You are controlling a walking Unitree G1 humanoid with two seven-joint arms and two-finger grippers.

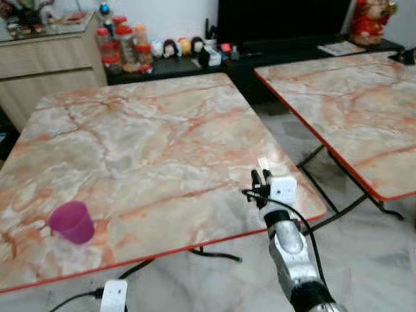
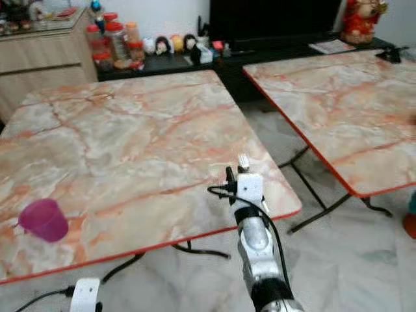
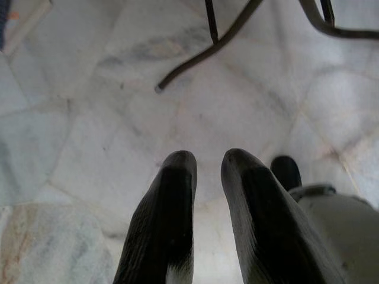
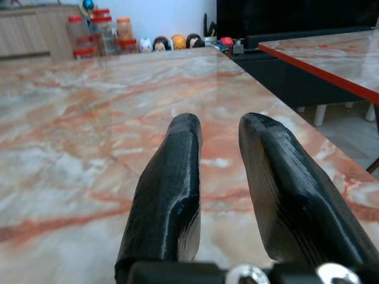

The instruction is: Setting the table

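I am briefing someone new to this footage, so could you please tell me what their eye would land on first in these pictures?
The purple cup stands out, alone near the front left corner of the marble-patterned table. Next comes the right gripper, empty, its fingers a little apart, raised over the table's front right edge. Beyond that, a second matching table stands to the right, and jars and small figurines line the dark low cabinet at the back.

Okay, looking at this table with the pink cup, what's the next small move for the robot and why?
Probably swing the right tool across the marble table toward the pink cup. That tool hovers open and empty over the table's near right corner, while the cup stands upright near the opposite front corner. The left tool hangs low, pointing at the floor, so the right arm looks readier.
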